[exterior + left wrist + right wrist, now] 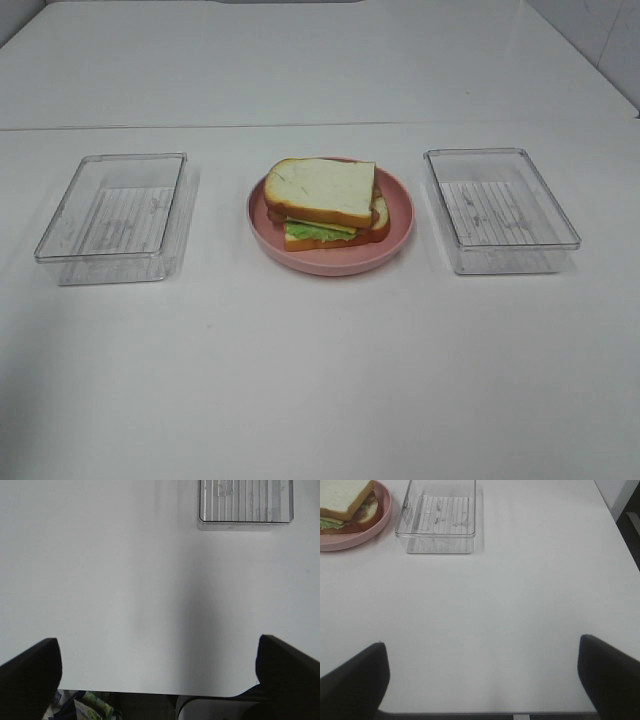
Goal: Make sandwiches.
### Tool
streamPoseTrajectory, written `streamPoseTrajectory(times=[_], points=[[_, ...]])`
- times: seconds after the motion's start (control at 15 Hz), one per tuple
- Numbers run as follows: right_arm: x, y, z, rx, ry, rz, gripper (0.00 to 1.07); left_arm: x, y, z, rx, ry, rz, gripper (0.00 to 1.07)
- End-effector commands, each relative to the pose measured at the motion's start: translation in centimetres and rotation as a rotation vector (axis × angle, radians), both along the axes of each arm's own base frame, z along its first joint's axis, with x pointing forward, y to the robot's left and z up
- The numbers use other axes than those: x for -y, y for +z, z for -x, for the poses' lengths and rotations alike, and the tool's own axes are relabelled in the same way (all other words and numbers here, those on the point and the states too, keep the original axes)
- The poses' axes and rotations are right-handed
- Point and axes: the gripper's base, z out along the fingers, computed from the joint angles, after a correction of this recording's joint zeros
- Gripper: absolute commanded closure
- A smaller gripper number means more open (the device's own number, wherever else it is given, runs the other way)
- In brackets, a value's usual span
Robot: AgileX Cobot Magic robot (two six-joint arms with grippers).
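A stacked sandwich [325, 203] sits on a round pink plate [395, 235] at the table's middle: white bread on top, green lettuce and yellow cheese showing at its front edge, a second slice underneath. The right wrist view catches the sandwich [347, 502] and the plate [365, 535] at its corner. Neither gripper shows in the exterior high view. My left gripper [159, 677] is open over bare table near the front edge, its dark fingers [30, 675] spread wide with nothing between them. My right gripper [482, 677] is open too, fingers [355, 680] wide apart and empty.
Two clear plastic trays flank the plate, one on the left [115, 215] and one on the right [500, 208]; both look empty. The left tray [245, 502] and the right tray [439, 515] appear in the wrist views. The table's front edge [150, 694] lies just under the grippers.
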Motion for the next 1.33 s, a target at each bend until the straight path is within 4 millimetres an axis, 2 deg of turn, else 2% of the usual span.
streamPoseTrajectory(times=[0.07, 0.13, 0.2, 0.27, 0.33, 0.47, 0.73, 0.8, 1.13, 1.33], points=[[0.0, -0.1, 0.3, 0.037, -0.001, 0.009, 0.09, 0.2, -0.5, 3.5, 0.086, -0.001, -0.01, 0.06], [0.0, -0.1, 0.3, 0.037, -0.001, 0.009, 0.09, 0.4, -1.0, 6.5, 0.164, 0.003, -0.009, 0.06], [0.0, -0.1, 0.3, 0.037, -0.001, 0.009, 0.09, 0.5, -1.3, 8.5, 0.227, 0.003, -0.011, 0.06], [0.0, -0.1, 0.3, 0.037, -0.001, 0.009, 0.09, 0.6, -1.5, 9.5, 0.258, 0.003, -0.013, 0.06], [0.0, -0.1, 0.3, 0.037, -0.001, 0.009, 0.09, 0.7, -2.1, 12.0, 0.34, 0.0, -0.02, 0.06], [0.0, -0.1, 0.3, 0.037, -0.001, 0.009, 0.09, 0.9, -2.6, 15.0, 0.447, -0.013, -0.04, 0.06], [0.0, -0.1, 0.3, 0.037, -0.001, 0.009, 0.09, 1.1, -3.3, 19.0, 0.639, -0.034, -0.087, 0.06], [0.0, -0.1, 0.3, 0.037, -0.001, 0.009, 0.09, 1.1, -3.5, 19.3, 0.656, -0.034, -0.088, 0.06], [0.0, -0.1, 0.3, 0.037, -0.001, 0.009, 0.09, 2.0, -7.4, 16.5, 0.553, -0.089, 0.031, 0.06], [0.0, -0.1, 0.3, 0.035, 0.0, 0.009, 0.09, 2.1, -7.4, 16.1, 0.589, -0.106, 0.035, 0.06]])
